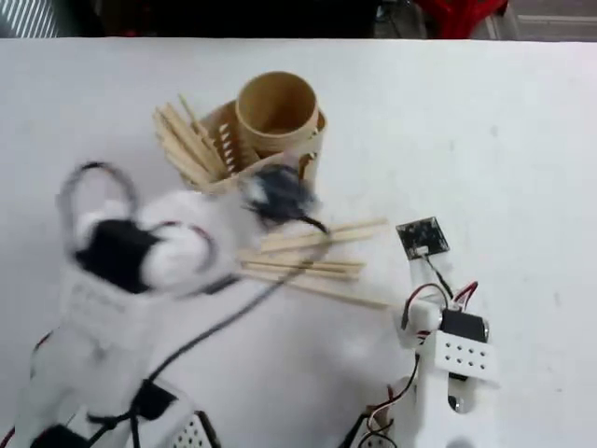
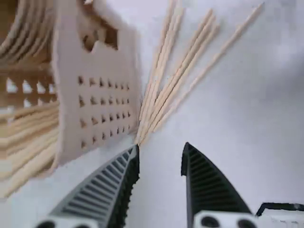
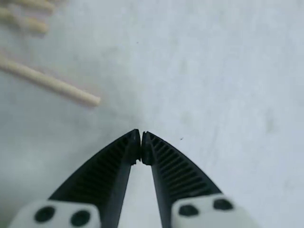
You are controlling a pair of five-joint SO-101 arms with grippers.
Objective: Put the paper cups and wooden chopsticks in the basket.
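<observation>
Beside basket (image 2: 95, 95) perforated wall, loose chopsticks (image 2: 175, 80) lie fanned on counter (image 2: 247, 118), near ends just ahead of my left hand (image 2: 160, 159), long axis running away from it. Left hand spread moderately, holding nothing. Right hand (image 3: 141, 145) pinched together, farther from basket; I judge left nearer.

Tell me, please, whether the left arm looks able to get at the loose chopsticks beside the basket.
Probably yes. The left hand is open, and the near ends of the loose chopsticks lie on the table just ahead of it; the basket stands close beside them, not across the way.
</observation>
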